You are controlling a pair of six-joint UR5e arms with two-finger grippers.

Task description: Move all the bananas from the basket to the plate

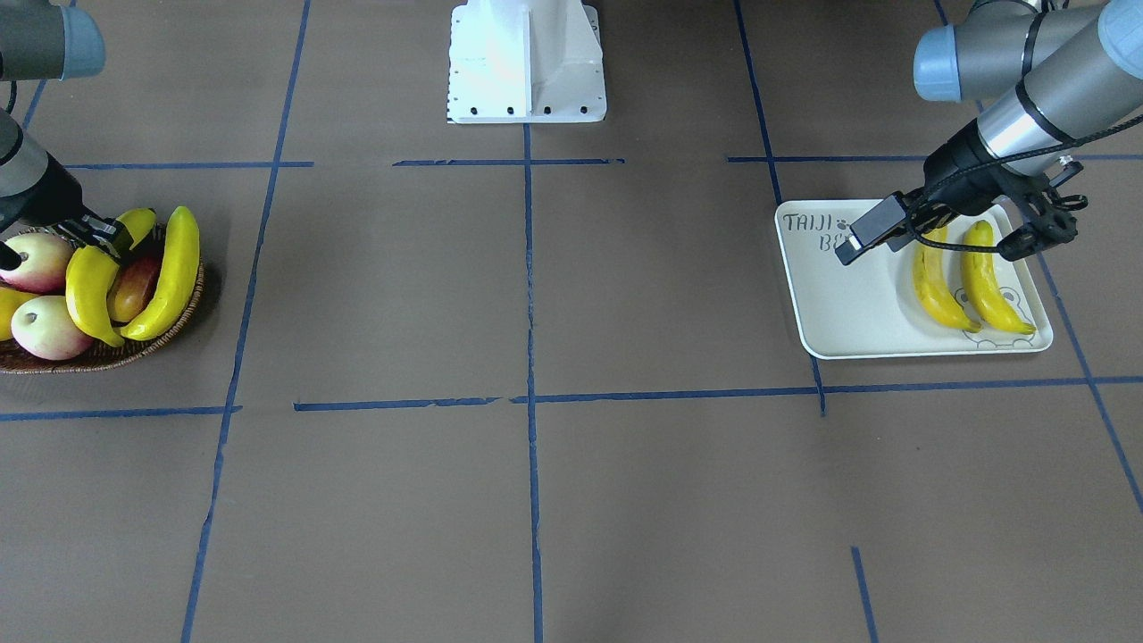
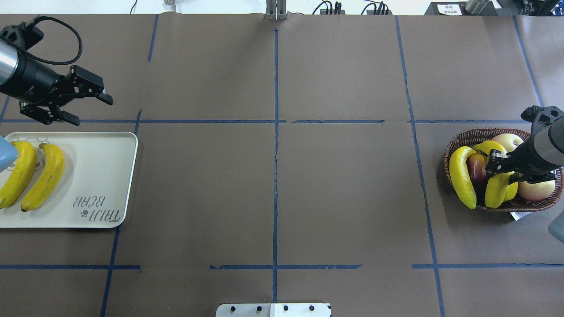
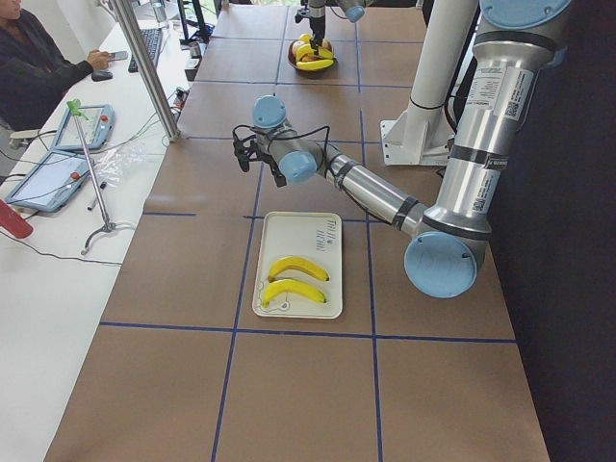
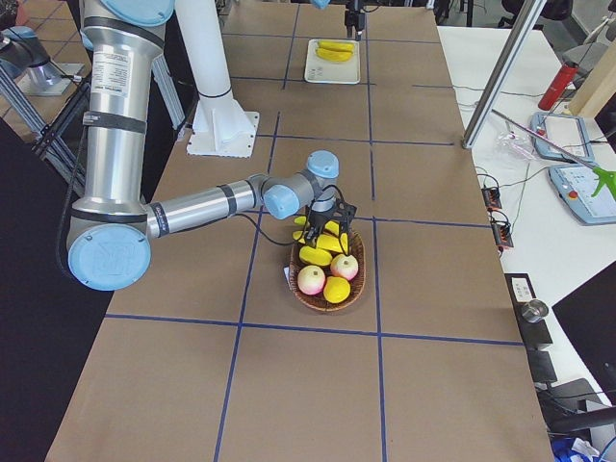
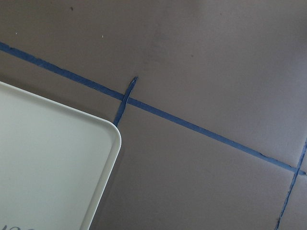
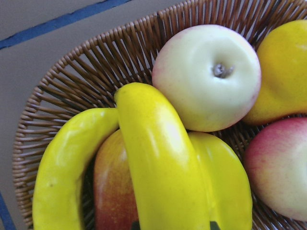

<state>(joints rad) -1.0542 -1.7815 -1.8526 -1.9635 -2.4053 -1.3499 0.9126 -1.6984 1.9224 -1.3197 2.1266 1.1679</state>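
Two yellow bananas (image 2: 17, 174) (image 2: 44, 176) lie side by side on the cream plate (image 2: 97, 176), which also shows in the front view (image 1: 848, 304). The wicker basket (image 2: 458, 141) holds two more bananas: one (image 2: 462, 180) leans on its rim, the other (image 2: 495, 191) lies across the fruit. My right gripper (image 2: 504, 169) is down in the basket with its jaws closed on the sides of that middle banana (image 6: 158, 163). My left gripper (image 2: 90, 110) is open and empty, just beyond the plate's far edge.
Pink-white apples (image 2: 535, 189) (image 6: 206, 76) and other yellow fruit (image 6: 288, 67) share the basket (image 1: 134, 353). Blue tape lines cross the brown table. The robot's white base (image 1: 527, 62) stands at mid-table on the robot's side. An operator sits beside the table in the exterior left view.
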